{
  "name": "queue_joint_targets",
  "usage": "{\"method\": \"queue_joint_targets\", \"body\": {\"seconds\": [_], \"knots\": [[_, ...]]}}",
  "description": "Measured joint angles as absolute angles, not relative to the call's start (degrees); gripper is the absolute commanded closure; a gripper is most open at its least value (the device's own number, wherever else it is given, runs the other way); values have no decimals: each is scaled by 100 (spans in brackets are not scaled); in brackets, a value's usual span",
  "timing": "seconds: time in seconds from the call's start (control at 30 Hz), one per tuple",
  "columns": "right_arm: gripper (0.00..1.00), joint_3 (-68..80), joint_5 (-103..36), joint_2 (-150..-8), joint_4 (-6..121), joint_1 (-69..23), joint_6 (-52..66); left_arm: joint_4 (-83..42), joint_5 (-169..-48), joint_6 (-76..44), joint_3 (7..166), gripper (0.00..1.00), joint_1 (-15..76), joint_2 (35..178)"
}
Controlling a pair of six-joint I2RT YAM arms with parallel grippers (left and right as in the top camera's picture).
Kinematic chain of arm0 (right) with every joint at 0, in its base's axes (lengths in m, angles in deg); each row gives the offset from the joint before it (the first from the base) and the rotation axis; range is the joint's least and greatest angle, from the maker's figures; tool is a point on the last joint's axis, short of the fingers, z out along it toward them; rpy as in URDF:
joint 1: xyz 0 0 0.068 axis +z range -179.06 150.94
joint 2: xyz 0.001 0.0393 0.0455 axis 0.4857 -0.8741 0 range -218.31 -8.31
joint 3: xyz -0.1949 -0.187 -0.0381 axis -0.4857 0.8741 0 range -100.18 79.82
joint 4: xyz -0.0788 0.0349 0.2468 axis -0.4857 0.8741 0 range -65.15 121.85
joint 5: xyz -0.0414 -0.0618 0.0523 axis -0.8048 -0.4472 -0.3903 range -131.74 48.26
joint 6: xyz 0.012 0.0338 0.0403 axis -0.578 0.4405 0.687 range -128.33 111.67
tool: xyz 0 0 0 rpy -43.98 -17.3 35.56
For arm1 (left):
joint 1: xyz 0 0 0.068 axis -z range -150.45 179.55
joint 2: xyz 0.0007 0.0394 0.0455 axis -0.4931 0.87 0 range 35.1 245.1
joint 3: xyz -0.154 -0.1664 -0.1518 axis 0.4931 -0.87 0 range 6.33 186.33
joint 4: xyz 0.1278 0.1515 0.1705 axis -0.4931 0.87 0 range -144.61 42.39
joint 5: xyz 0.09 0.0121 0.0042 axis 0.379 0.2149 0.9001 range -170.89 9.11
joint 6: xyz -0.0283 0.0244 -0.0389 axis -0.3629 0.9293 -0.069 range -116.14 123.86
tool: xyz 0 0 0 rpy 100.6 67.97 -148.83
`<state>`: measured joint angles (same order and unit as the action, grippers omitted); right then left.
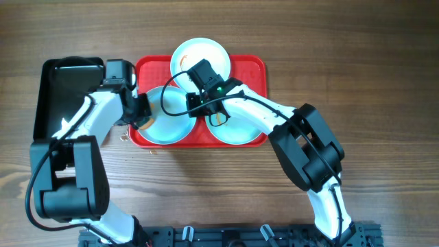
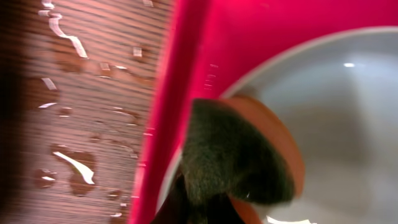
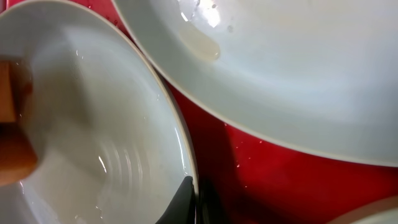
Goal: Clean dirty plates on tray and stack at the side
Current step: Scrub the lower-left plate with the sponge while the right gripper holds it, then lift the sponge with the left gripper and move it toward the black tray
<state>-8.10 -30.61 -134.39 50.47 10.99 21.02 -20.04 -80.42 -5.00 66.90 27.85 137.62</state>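
The red tray [image 1: 255, 68] holds three pale plates: a back plate [image 1: 195, 53], a left plate [image 1: 168, 125] and a right plate [image 1: 236, 132] with an orange-brown smear. My left gripper [image 1: 140, 114] is shut on an orange sponge with a dark scrub face [image 2: 233, 155], which presses on the left plate [image 2: 342, 118] at its left edge by the tray rim [image 2: 180, 93]. My right gripper [image 1: 196, 104] is shut on the left plate's right rim [image 3: 189, 186]. The left plate [image 3: 99, 124], the back plate [image 3: 298, 62] and the sponge [image 3: 12, 137] also show in the right wrist view.
A black rectangular pan [image 1: 68, 86] sits left of the tray. Water drops [image 2: 74, 168] lie on the wooden table beside the tray's left rim.
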Motion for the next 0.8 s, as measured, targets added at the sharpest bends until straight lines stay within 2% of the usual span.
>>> {"method": "queue_joint_targets", "body": {"seconds": [0.23,0.5,0.8], "knots": [[96,-810,-3041,-13439,5049,1119,2099,-1829,-8077,-503,6690,96,2807,13559],[96,-810,-3041,-13439,5052,1114,2099,-1997,-8518,-634,6745,96,3439,12562],[96,-810,-3041,-13439,5056,1104,2097,-2253,-8682,-900,6762,96,3592,13391]]}}
